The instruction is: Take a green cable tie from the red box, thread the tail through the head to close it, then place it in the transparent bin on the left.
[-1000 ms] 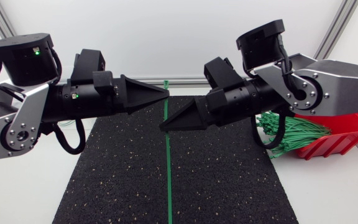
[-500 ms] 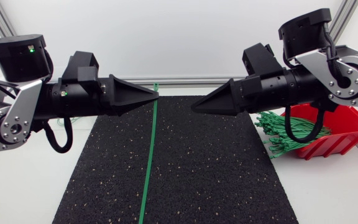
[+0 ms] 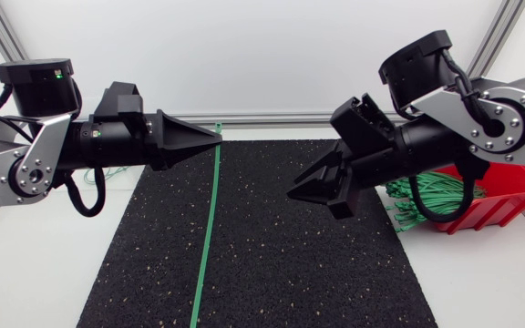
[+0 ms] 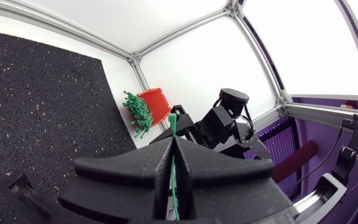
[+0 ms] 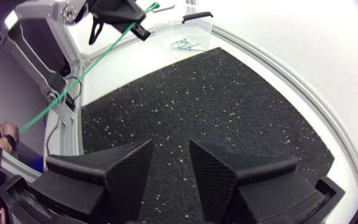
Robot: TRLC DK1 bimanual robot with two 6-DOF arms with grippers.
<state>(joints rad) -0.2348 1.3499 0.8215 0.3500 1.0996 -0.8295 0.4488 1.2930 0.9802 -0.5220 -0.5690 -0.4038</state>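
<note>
Well, hidden: the stretch of the green cable tie [image 3: 205,228] inside the left gripper [image 3: 215,143] was covered by its fingers, and the tail ran off the head view's lower edge.
Hard to make out: the transparent bin [image 5: 199,23] showed partly in the head view, under the left gripper, and in the right wrist view, far ahead of the right gripper's fingers. Its walls were faint, with a few green loops [image 5: 182,43] inside.
Tie's look: thin, straight and bright green. The small head poked out just past the left fingertips on one side, and the long tail ran out the other side across the black mat [image 3: 290,264].
Left gripper: clamped on the tie, both fingers pressing it from two sides.
Right gripper [image 3: 317,193]: fingers spread, nothing between them, well apart from the tie.
Red box [image 3: 509,196]: behind the right gripper, with a bundle of green ties [image 3: 427,196] spilling over its edge.
</note>
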